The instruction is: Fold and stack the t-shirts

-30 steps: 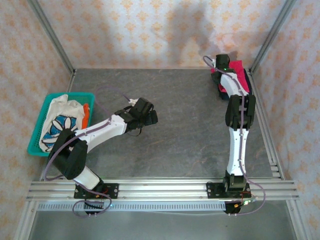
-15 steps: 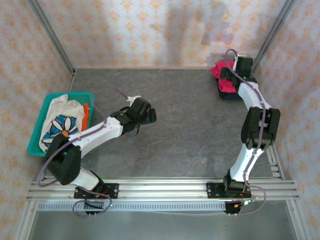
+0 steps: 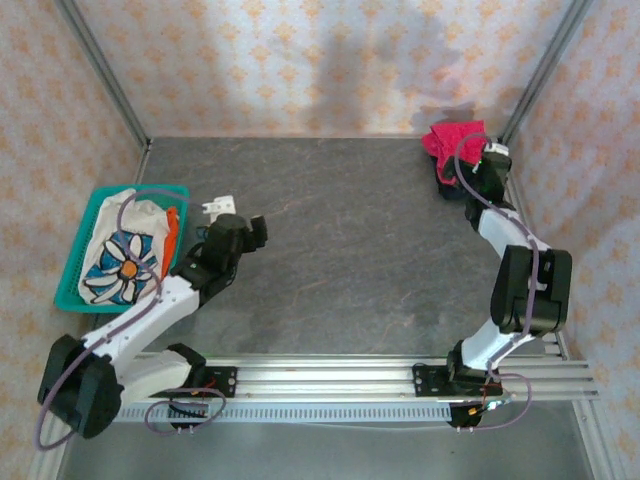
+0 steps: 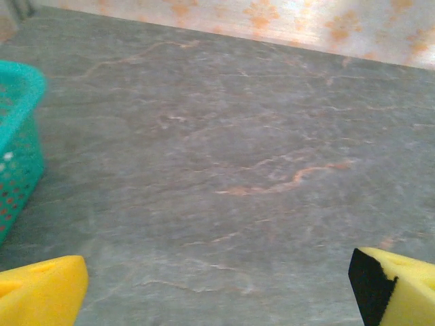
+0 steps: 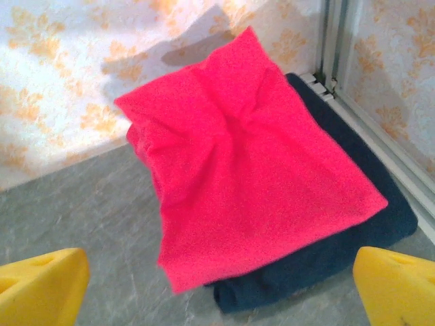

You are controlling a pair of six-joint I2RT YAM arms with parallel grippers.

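A bright red t-shirt (image 5: 245, 170) lies folded on top of a folded dark navy t-shirt (image 5: 319, 261) in the far right corner of the table; both also show from above, red (image 3: 450, 140) over navy (image 3: 450, 185). My right gripper (image 5: 221, 288) is open just in front of this stack, touching neither shirt, and from above it (image 3: 474, 170) sits at the stack's right side. A white t-shirt with a blue-orange flower print (image 3: 125, 255) lies crumpled in the teal basket. My left gripper (image 3: 245, 225) hangs open over bare table right of the basket, its yellow fingers (image 4: 47, 292) wide apart.
The teal plastic basket (image 3: 75, 250) stands at the left edge of the table, its corner (image 4: 13, 136) at the left of the left wrist view. Metal frame posts (image 5: 333, 47) and patterned walls close in the far right corner.
My right gripper has opened and drawn back to the right, leaving the red shirt on the navy one. My left arm has pulled back and left, toward the basket.
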